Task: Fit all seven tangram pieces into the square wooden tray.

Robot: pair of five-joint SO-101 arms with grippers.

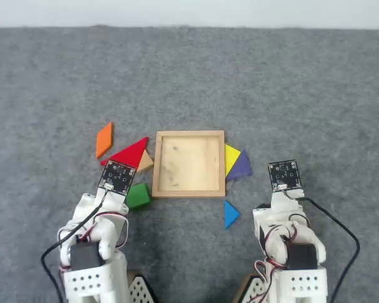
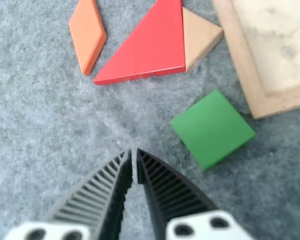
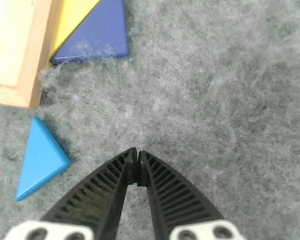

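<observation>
Hovering closed and empty, my left hand (image 2: 132, 152) sits lower left in the high view, with the green square (image 2: 213, 128) just ahead, beside the lower-left corner of the bare tray (image 1: 188, 189); my right hand (image 3: 136, 151), also closed, is farther.

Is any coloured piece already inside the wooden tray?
No, the wooden tray shows bare wood inside; pieces like the red triangle lie outside on the carpet.

1. The green square (image 1: 139, 195), at 8 o'clock from the tray (image 1: 189, 135), is partly covered by the left arm (image 1: 96, 214).
2. The yellow triangle (image 3: 70, 17) is cut off by the edge of the right wrist view.
</observation>
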